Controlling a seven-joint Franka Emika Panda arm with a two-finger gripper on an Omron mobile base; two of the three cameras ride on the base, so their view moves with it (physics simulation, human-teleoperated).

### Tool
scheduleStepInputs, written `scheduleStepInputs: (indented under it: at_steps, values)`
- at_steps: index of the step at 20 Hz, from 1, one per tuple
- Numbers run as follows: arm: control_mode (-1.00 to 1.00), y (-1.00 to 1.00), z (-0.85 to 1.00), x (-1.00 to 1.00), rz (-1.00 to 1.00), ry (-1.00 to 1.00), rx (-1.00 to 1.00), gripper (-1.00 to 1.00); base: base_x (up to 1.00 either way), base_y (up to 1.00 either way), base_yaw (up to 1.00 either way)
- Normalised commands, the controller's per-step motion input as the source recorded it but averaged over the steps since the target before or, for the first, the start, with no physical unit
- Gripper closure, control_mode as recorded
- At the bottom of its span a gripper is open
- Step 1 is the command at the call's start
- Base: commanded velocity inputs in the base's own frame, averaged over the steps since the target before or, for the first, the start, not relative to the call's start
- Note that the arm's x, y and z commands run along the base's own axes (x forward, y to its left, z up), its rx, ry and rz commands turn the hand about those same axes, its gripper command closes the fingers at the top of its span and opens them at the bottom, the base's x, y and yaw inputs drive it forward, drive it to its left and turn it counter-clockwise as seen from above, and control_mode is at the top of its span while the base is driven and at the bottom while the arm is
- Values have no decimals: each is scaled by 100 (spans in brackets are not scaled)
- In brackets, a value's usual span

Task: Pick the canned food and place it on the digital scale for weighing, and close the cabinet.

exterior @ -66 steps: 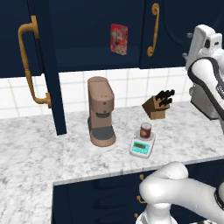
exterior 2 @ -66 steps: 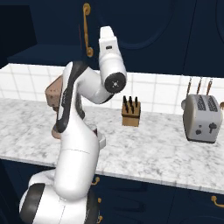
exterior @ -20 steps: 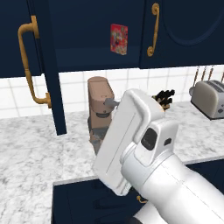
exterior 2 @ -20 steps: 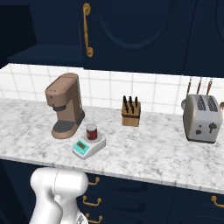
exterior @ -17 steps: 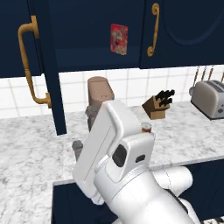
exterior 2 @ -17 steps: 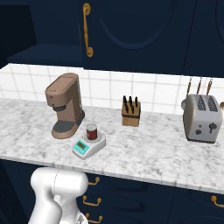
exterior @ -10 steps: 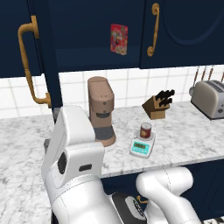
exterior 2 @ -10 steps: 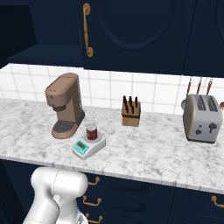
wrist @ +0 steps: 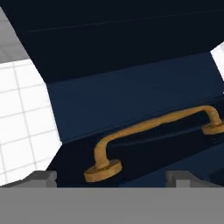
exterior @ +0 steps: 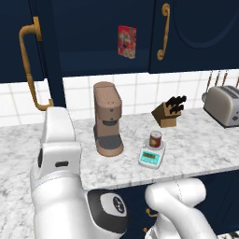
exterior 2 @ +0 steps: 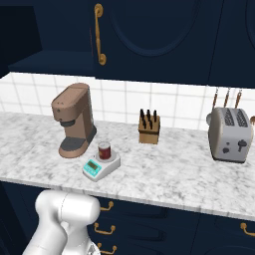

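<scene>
The canned food (exterior: 156, 138) stands upright on the round platter of the digital scale (exterior: 151, 158) on the marble counter, right of the coffee machine. The can (exterior 2: 104, 150) and the scale (exterior 2: 99, 167) are also in the right base view. The cabinet door (exterior: 50, 51) stands swung open at the left, its long brass handle (exterior: 29, 63) facing out. In the hand view my gripper (wrist: 111, 178) is open, and the fingertips (wrist: 43, 177) sit wide apart just short of the brass handle (wrist: 153, 138) on the navy door (wrist: 131, 96). Nothing is held.
A brown coffee machine (exterior: 107, 119), a knife block (exterior: 169, 112) and a silver toaster (exterior: 226, 105) stand along the tiled wall. A flat red box (exterior: 126, 41) sits inside the open cabinet. My arm's big white link (exterior: 56, 158) rises at the lower left.
My arm has swung from the right side across the left base view to the far left, toward the open door. The can has stayed on the scale.
</scene>
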Motion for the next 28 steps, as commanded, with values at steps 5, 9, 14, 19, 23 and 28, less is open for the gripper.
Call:
scheduleStepInputs:
  at_steps: [5,9,14,19,23,28]
  values:
    - [-100,47,-29,67,-18,0,-5,-100,0,0,0]
    - [-100,75,-23,56,-20,-2,-5,-100,0,0,0]
    - [-100,1,0,47,-19,-3,0,-100,0,0,0]
    - [-100,-29,15,33,-19,-15,0,-100,0,0,0]
    - [-100,-69,52,-1,-11,-29,1,-100,0,0,0]
    - [-100,-100,59,-12,-2,-35,6,-100,0,0,0]
